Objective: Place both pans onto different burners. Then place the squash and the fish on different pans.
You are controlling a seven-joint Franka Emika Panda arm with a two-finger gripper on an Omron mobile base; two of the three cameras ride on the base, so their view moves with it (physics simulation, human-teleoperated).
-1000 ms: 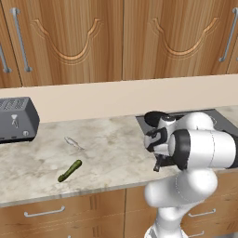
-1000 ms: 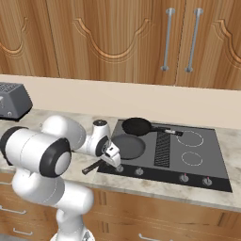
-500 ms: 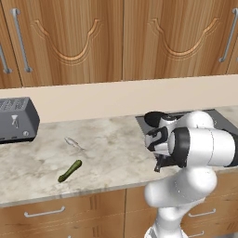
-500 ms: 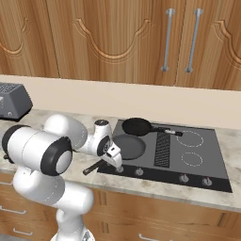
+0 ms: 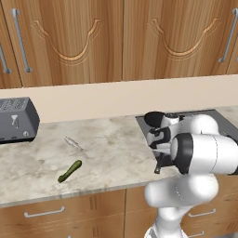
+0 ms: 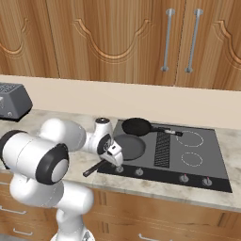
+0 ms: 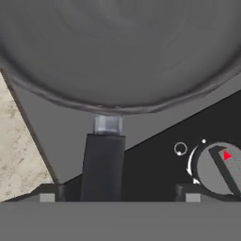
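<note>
Two pans (image 6: 128, 146), one squash (image 5: 69, 171), one fish (image 5: 73, 142).

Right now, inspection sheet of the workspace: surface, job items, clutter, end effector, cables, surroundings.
Surface: marble counter with a dark cooktop set into it.
Job's things: wider pan on the front left of the cooktop, its handle between the finger tips; smaller pan behind it; squash and fish lie apart on the counter; two ring burners on the right are bare.
Clutter: toaster at the back of the counter.
End effector: open, jaws either side of the handle, not clamped.
Cables: nothing seen.
Surroundings: wooden cabinets above, drawers below.
</note>
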